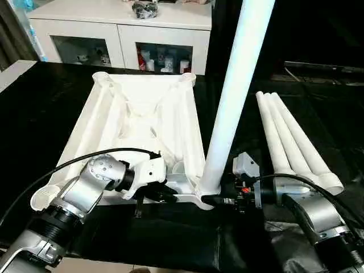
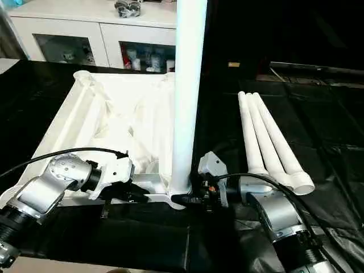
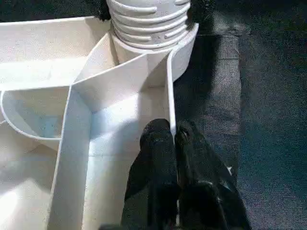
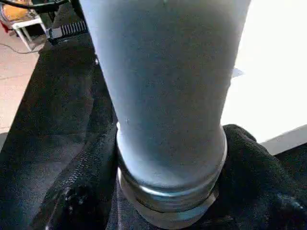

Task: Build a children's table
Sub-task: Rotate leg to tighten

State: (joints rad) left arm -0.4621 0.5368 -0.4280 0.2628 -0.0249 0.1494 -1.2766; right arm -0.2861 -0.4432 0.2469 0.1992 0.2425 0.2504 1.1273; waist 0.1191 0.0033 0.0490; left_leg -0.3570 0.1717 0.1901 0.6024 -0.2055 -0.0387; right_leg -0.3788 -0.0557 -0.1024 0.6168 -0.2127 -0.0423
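The white table top (image 1: 108,114) lies upside down on black cloth, ribs up. One white leg (image 1: 233,96) stands upright in its near right corner socket (image 3: 148,28). My left gripper (image 3: 170,136) is shut on the thin near rim (image 3: 170,91) of the top, just left of that socket. My right gripper (image 1: 214,200) reaches in from the right at the leg's base, and its black fingers (image 4: 259,167) close on the leg (image 4: 168,96) just above its threaded collar. Three more white legs (image 1: 293,142) lie side by side to the right.
A white cabinet (image 1: 119,28) with glass doors stands behind the table top. Black cloth (image 1: 170,239) covers the work surface down to the near edge. A black cable (image 1: 85,156) arcs over my left forearm.
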